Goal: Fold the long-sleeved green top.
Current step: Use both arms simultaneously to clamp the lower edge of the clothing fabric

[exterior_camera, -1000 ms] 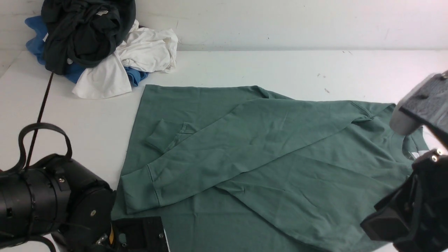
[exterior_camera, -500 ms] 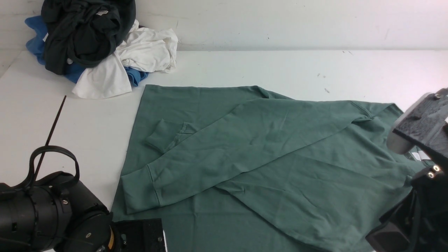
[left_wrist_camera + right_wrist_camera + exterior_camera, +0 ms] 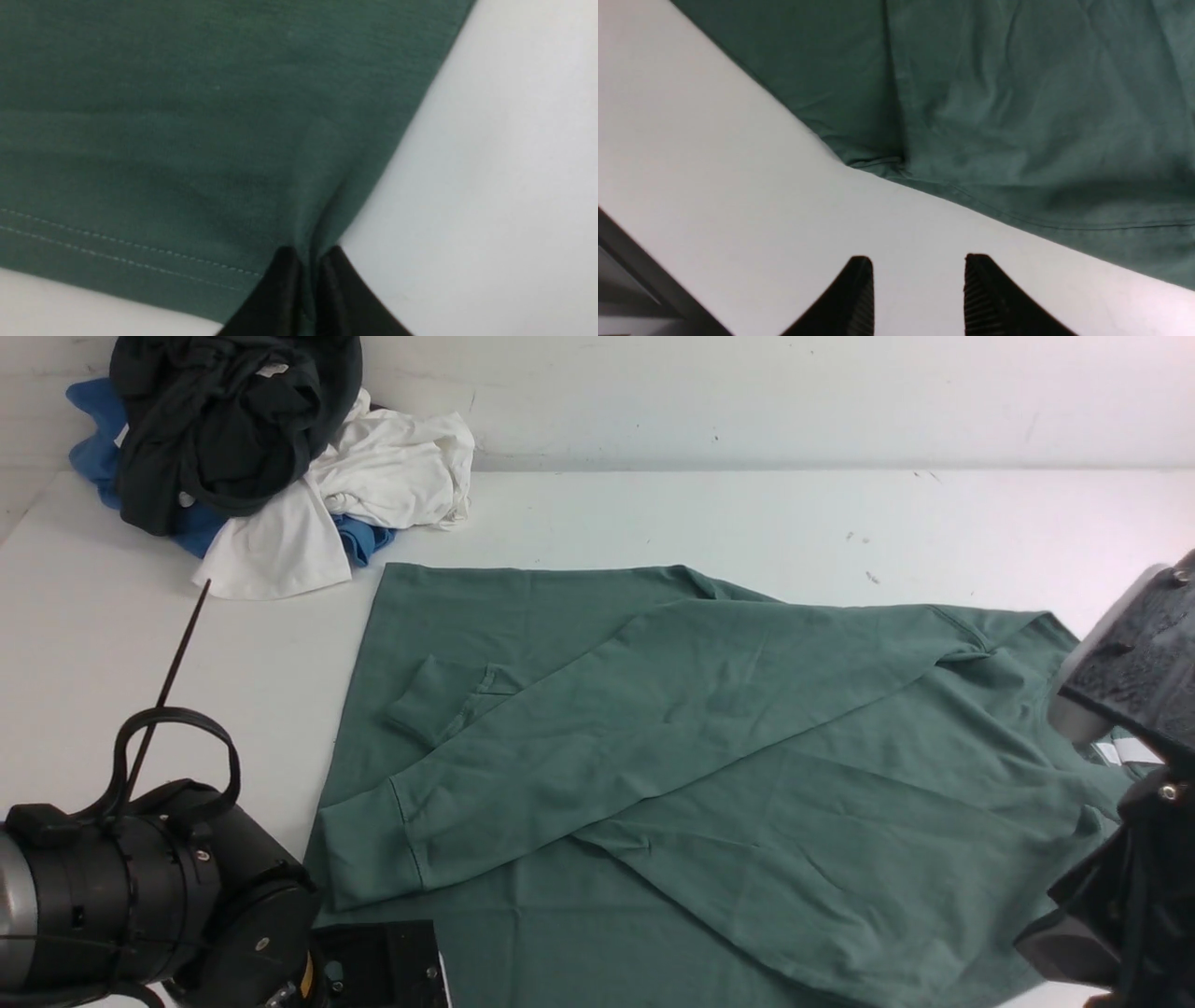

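The green long-sleeved top (image 3: 709, 756) lies flat across the middle of the white table, both sleeves folded over its body, neck with white label at the right. In the left wrist view my left gripper (image 3: 308, 261) is shut on a pinch of the top (image 3: 187, 116) at its stitched hem corner. In the front view only the left arm's body shows, at the near left corner of the top. My right gripper (image 3: 919, 268) is open and empty over bare table, just short of the top's edge (image 3: 1017, 116). Its fingertips are hidden in the front view.
A heap of other clothes sits at the far left corner: a blackish dark-green garment (image 3: 224, 420), a white one (image 3: 373, 476) and a blue one (image 3: 93, 448). The table's near edge (image 3: 644, 261) shows in the right wrist view. A wall runs behind the table.
The left arm has shifted right and a little toward the top. The right arm has drawn back to the right and down.
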Controlling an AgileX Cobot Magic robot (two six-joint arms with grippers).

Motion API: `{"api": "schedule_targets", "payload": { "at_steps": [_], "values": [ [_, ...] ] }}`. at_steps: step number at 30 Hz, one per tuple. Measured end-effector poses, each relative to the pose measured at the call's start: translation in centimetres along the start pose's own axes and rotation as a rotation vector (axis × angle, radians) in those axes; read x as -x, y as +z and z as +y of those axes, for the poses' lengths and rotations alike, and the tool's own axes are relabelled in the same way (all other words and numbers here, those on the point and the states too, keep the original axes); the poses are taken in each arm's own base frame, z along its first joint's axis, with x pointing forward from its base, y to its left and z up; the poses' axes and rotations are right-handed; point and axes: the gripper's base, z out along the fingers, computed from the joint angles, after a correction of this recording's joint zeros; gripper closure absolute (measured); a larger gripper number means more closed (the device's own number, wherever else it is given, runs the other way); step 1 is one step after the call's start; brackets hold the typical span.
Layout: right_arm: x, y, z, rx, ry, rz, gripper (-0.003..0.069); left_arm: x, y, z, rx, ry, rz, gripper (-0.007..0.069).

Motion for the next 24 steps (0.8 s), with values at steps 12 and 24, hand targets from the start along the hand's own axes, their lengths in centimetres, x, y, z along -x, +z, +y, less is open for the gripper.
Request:
{"api": "schedule_targets", "payload": {
  "at_steps": [12,24],
  "values": [
    [0.4,1.8,-1.7,-0.103,-0.132,0.113,0.0197,-2.5,-3.1,-0.1,-0.002,-0.128,-0.001,0.0622],
    [1.2,10.8,-6.1,0.053,-0.168,0.330,0.0179,-3.7,-4.7,0.2,-0.007,-0.271,-0.111,0.0622]
  ]
}}
